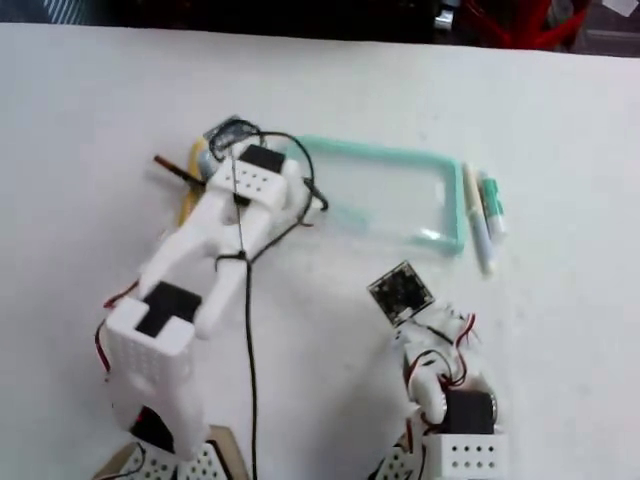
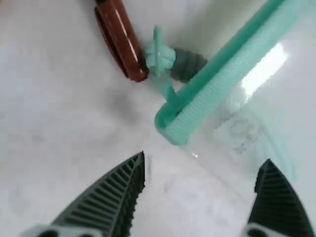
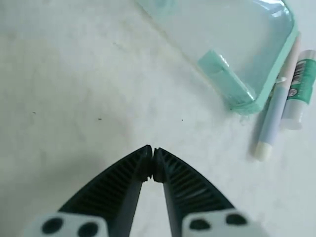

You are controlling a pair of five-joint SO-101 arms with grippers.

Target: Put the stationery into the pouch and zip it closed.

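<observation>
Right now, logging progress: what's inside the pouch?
Through the clear pouch only table shows; no stationery inside. Two pens lie outside one end, a brown pen by the zipper end, whose corner the left arm covers from above.

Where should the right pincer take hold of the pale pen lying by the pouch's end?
Grip the pale pen near its free end, the part sticking out past the pouch corner and the green-labelled marker. Come straight down from above, closing across the barrel: it lies flat, closely flanked by both farther along. The right pincer is shut, so open it first.
</observation>
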